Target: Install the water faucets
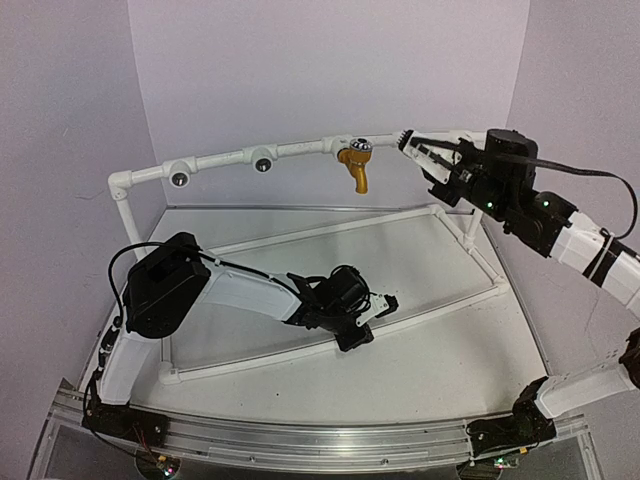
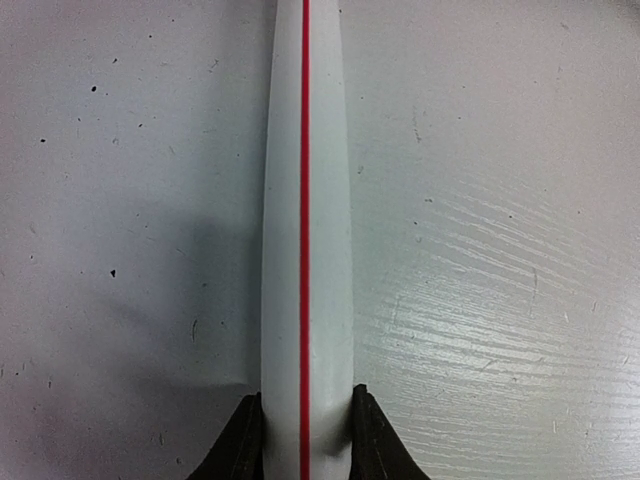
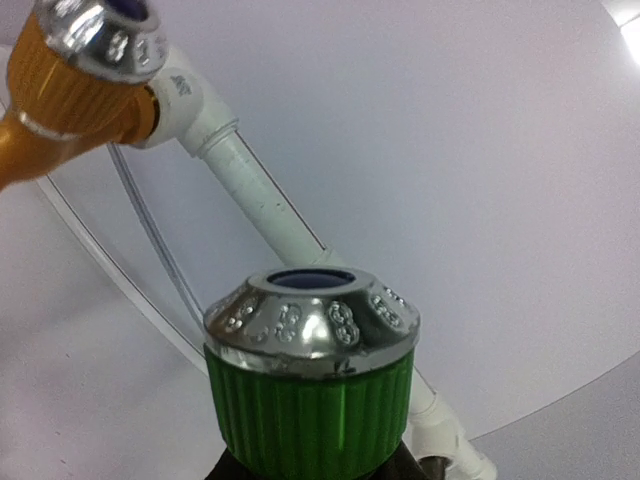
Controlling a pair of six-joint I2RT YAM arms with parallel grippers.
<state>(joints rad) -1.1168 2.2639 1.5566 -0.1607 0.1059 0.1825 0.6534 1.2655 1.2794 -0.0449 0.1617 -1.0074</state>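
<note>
While pipe (image 2: 305, 230) is being clamped by the left end effector (image 2: 306, 395), green faucet (image 3: 310, 400) is seemingly being gripped by the right end effector (image 1: 412, 146).

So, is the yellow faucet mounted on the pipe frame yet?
Mounted: the yellow faucet sits on the white pipe frame, joined at its top rail, spout hanging down.

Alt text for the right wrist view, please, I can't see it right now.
A green faucet with a silver cap fills the bottom centre, held in the right gripper. Behind it a white pipe runs diagonally up to a mustard-yellow faucet fitted at top left.
</note>
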